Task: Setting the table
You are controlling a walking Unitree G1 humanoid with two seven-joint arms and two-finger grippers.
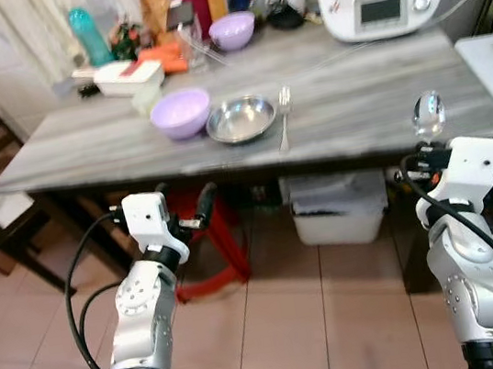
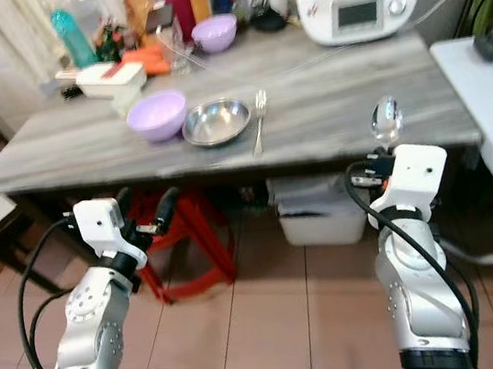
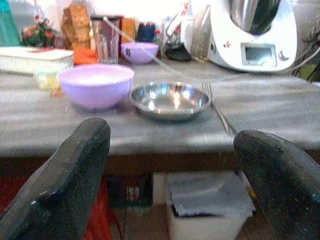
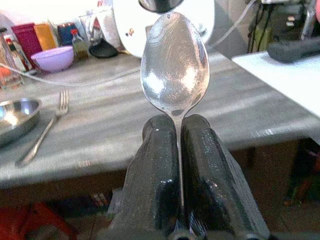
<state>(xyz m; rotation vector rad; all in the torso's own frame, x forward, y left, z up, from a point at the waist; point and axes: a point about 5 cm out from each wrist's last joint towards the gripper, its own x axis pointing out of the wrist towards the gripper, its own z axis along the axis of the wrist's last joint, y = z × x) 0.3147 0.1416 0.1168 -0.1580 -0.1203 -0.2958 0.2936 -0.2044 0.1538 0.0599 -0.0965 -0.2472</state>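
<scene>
My right gripper (image 4: 177, 150) was clamped tight on the handle of a spoon (image 4: 174, 62), its bowl standing upright above my fingertips, just short of the grey table's (image 1: 373, 100) near edge. That arm was raised, forearm upright, at the table's right end. My left gripper (image 1: 185, 210) was spread wide and held nothing, pointing at the table from in front of its edge. On the tabletop a fork (image 1: 284, 116) lay just beside a steel dish (image 1: 240, 118), next to a lilac bowl (image 1: 180, 113).
</scene>
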